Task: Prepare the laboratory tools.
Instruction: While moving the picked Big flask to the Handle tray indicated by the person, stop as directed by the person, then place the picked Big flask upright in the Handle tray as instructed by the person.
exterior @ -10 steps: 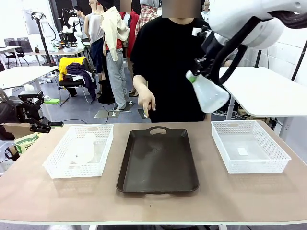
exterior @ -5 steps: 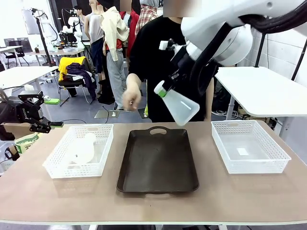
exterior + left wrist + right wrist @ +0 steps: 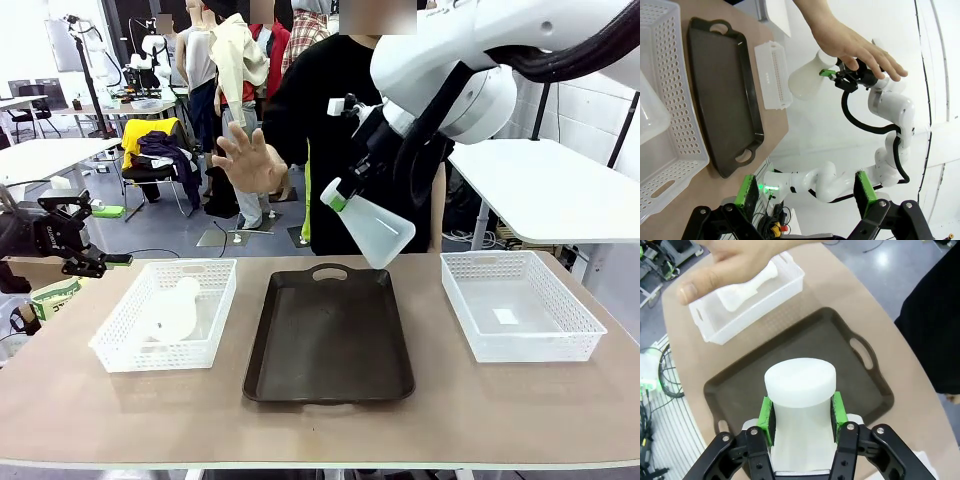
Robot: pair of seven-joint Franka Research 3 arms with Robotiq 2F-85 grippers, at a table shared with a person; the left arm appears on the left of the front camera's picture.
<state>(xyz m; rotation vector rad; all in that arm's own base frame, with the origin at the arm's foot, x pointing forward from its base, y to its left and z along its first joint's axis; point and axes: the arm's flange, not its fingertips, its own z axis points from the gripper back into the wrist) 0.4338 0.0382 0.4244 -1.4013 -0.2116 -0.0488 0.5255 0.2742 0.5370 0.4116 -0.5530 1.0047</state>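
My right gripper (image 3: 342,193) is shut on the neck of a frosted-white conical flask (image 3: 378,232), holding it tilted in the air over the far end of the dark brown tray (image 3: 330,340). In the right wrist view the green pads (image 3: 766,416) clamp the flask (image 3: 800,382) from both sides. A second flask (image 3: 176,308) lies on its side in the left white basket (image 3: 120,345). A person's open hand (image 3: 246,160) is raised just left of the held flask. Off the table's left edge, my left gripper (image 3: 85,235) stands open with nothing between its fingers (image 3: 747,192).
A white mesh basket (image 3: 520,340) sits at the right of the table, holding only a small label. The person in black stands at the far side behind the tray. White tables and other equipment stand farther back.
My right arm has carried the flask leftward, from above the right basket to above the tray's far end. The person's hand rose from near the table to an open raised palm.
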